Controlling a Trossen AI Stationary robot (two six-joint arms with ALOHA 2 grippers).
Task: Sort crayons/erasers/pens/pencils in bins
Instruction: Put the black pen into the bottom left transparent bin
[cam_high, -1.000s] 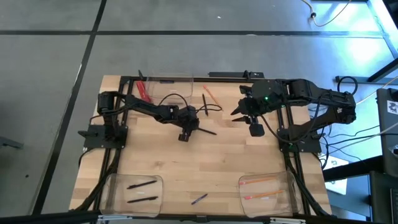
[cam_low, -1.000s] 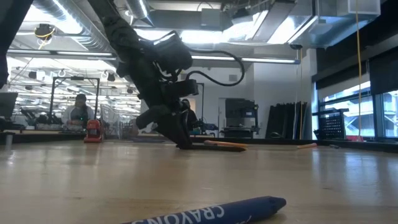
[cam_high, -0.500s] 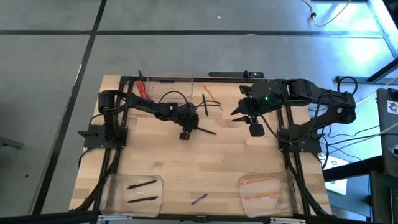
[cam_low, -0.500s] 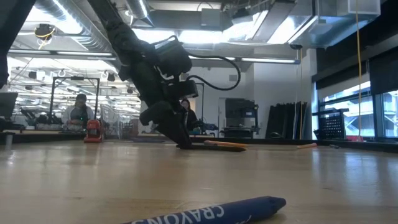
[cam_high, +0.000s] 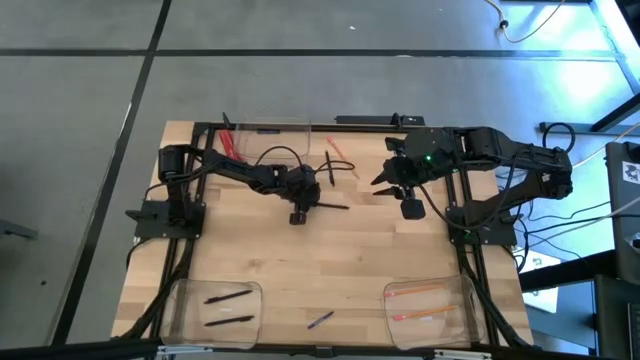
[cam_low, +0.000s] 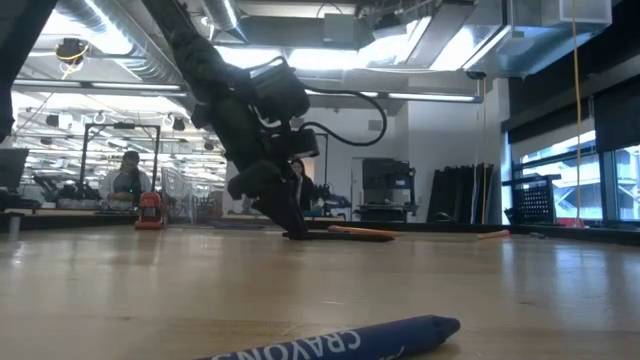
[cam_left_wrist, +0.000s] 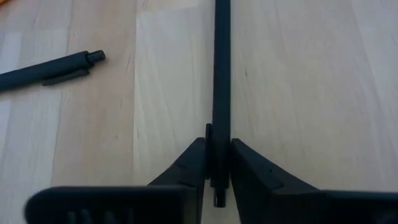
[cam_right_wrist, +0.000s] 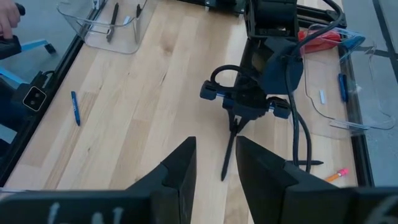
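The left hand (cam_high: 305, 205) is closed on one end of a black pen (cam_left_wrist: 221, 74) at mid-counter, its tip low on the wood. The right hand (cam_high: 383, 182) waits open near the far right. To do this well, lift straight before swinging toward the near-left bin (cam_high: 175, 300) holding two pens, avoiding the second pen (cam_left_wrist: 50, 68) lying nearby.
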